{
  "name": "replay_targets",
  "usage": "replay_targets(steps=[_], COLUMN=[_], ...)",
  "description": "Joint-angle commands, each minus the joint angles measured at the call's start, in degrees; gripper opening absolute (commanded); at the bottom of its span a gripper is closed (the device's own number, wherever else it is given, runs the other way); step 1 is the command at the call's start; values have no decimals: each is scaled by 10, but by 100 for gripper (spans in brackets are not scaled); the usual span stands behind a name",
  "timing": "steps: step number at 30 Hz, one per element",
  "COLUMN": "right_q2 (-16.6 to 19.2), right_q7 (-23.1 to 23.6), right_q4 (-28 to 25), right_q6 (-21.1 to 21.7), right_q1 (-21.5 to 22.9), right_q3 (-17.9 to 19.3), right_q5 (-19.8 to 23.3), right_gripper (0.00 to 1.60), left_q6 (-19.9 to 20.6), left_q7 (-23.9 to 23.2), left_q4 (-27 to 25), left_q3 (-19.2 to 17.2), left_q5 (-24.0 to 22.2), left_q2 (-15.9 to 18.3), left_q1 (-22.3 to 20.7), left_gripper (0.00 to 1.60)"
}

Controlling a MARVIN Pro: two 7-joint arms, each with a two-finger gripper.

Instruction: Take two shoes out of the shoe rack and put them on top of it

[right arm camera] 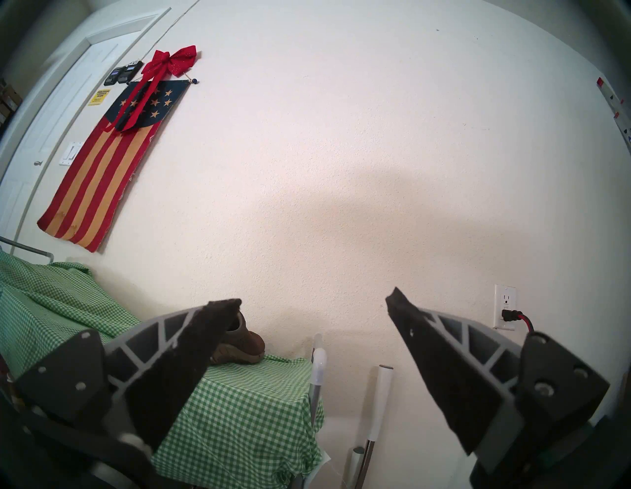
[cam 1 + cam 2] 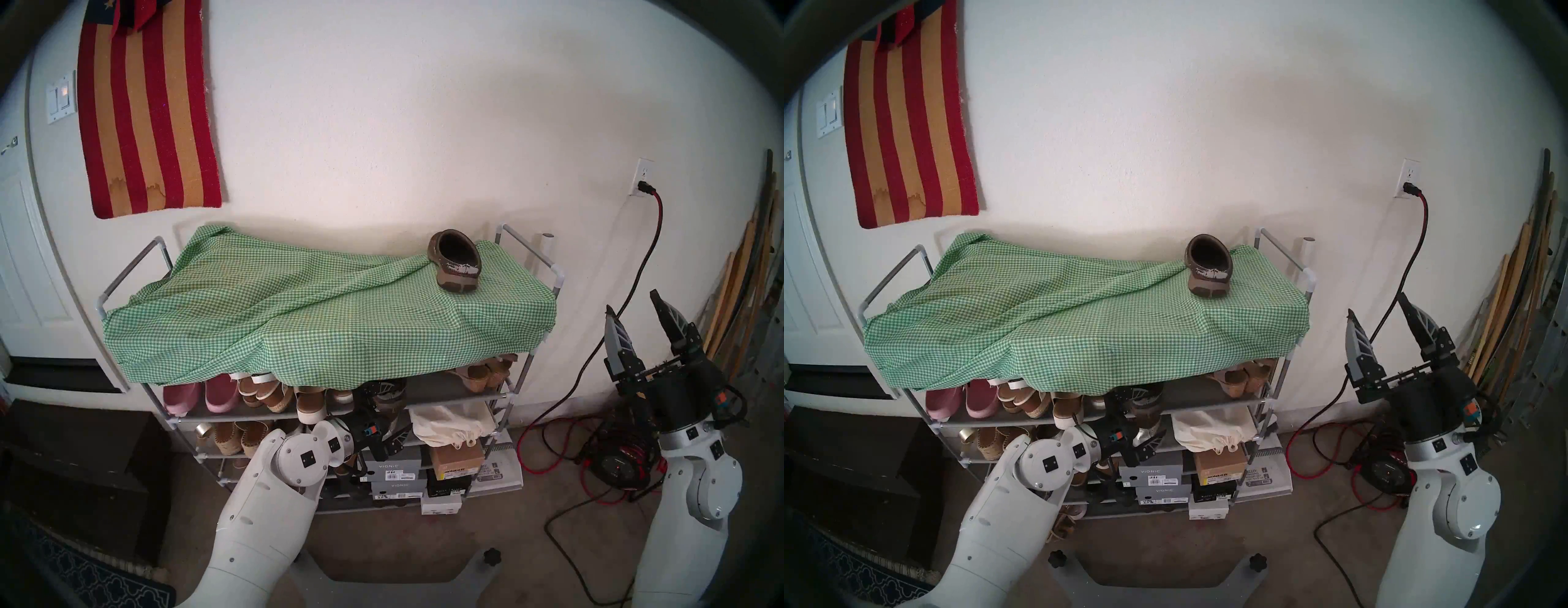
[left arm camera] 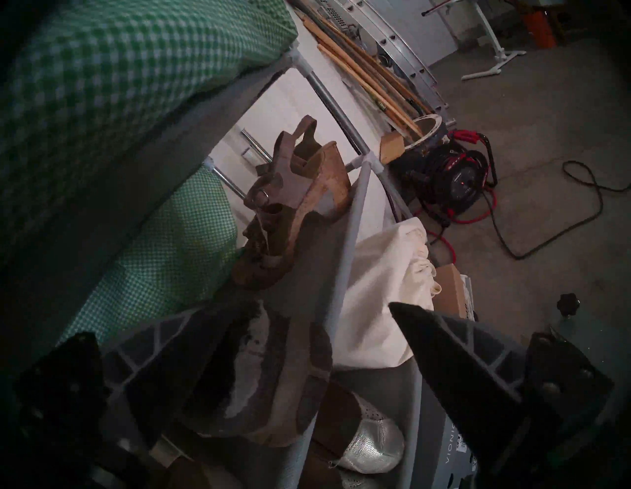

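Note:
One dark brown clog [image 2: 456,265] stands on the green-white gingham cloth [image 2: 297,322] at the right end of the shoe rack's top [image 2: 555,271]; it also shows in the right wrist view [image 1: 246,345]. The second clog [image 3: 273,386] lies on the shelf just under the cloth, heel toward my left wrist camera. My left gripper [image 3: 321,307] is open around that heel: one finger [image 3: 164,358] lies at the shoe's opening, the other [image 3: 461,358] stands clear of the sole. My right gripper [image 2: 632,302] is open and empty, held right of the rack.
Pink slip-ons [image 2: 199,397], wedge sandals [image 3: 300,205] and silver flats [image 3: 368,447] share the shelves. A white cloth bag [image 2: 449,424] and shoe boxes [image 2: 394,471] sit lower. A red cable reel [image 2: 619,458] and cords lie on the floor at right; planks [image 2: 738,297] lean there.

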Motion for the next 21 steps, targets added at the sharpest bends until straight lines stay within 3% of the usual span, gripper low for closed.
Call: replay_targets(steps=[1, 21], right_q2=[2, 5], right_q7=[1, -1], right_q4=[-3, -3], right_q6=[1, 0], right_q1=[1, 0], right_q3=[-2, -3], right_q5=[-1, 0], right_gripper=[160, 160], left_q6=[-8, -23], left_q7=[19, 25], left_q4=[29, 77], left_q3=[3, -3], left_q5=[13, 29], left_q2=[-5, 2], left_q1=[-30, -53], left_gripper=[160, 160])
